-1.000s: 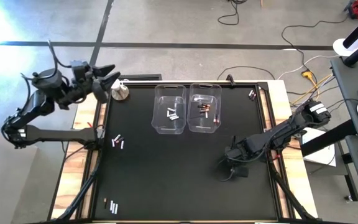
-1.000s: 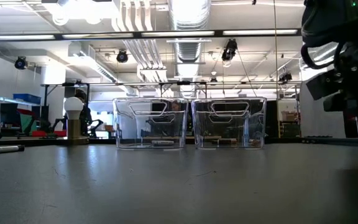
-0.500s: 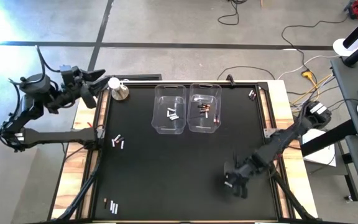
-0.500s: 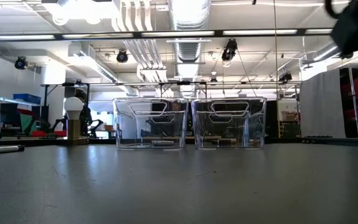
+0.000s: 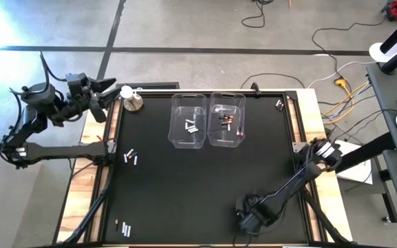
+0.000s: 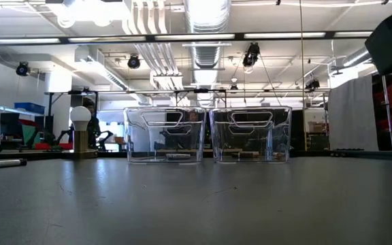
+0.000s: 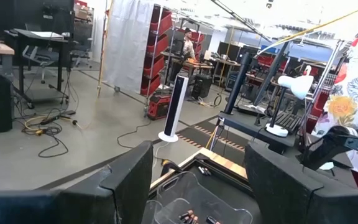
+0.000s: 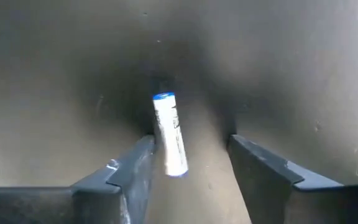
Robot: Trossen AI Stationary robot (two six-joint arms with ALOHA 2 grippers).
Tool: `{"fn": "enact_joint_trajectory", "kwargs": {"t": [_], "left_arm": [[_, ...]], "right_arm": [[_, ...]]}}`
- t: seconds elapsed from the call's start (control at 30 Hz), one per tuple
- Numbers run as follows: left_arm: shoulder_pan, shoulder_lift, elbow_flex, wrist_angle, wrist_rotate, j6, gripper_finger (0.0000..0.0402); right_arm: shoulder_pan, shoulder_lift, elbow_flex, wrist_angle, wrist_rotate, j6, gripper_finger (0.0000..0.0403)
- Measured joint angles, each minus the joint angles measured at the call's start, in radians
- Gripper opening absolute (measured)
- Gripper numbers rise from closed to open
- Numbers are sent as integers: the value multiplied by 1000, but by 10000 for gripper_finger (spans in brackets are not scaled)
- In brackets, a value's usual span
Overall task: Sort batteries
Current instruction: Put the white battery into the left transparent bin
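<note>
Right gripper (image 8: 188, 163) hangs low over the black table (image 5: 185, 186) toward 5 o'clock, near the front edge, its two fingers (image 8: 124, 175) spread with a silvery-white battery (image 8: 169, 134) lying on the mat between them — one finger close against its side, the other clear of it. That battery has a blue end cap pointing away from the wrist. Out from there, toward 12 o'clock, two clear plastic bins stand side by side: the left bin (image 5: 188, 120) holds silvery-white batteries (image 5: 191, 125), the right bin (image 5: 227, 118) holds dark batteries with reddish marks (image 5: 227, 122). More loose batteries lie at 9 o'clock (image 5: 130, 157), at 7 o'clock by the front left corner (image 5: 124, 228), and a couple at 1 o'clock near the right rail (image 5: 279, 104). A metal knob with a white ball (image 5: 132, 98) sits at 11 o'clock. Left gripper (image 5: 110, 90) is raised beyond the table's back left corner — fingers held wide, nothing between them.
</note>
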Motion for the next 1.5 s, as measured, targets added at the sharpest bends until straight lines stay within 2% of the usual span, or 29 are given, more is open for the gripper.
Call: {"fn": "enact_joint_trajectory", "kwargs": {"t": [0.17, 0.4, 0.63, 0.83, 1.13, 1.23, 1.4, 1.5], "left_arm": [[0, -4, 0, 0, 2, 16, 231], [0, -17, 0, 6, 48, 16, 231], [0, -17, 0, 10, 54, -6, 231], [0, 12, -32, 20, 134, -9, 231], [0, 7, -78, 36, 160, 1, 231], [0, 5, -78, 34, 200, 16, 231], [0, 4, -79, 22, 292, 36, 231], [0, 1, -79, 19, 314, 42, 231]], "right_arm": [[0, 93, 63, -21, -13, -4, 137], [0, 126, 71, -2, -20, -18, 25], [-39, 107, 67, 5, -39, -67, 24], [-99, 92, 67, 18, -49, -155, 24], [-167, 50, 69, 50, -21, -198, 23], [-193, 46, 95, 52, 14, -227, 23], [-254, 52, 128, 116, 141, -254, 23], [-303, 64, 125, 161, 158, -264, 22]]}}
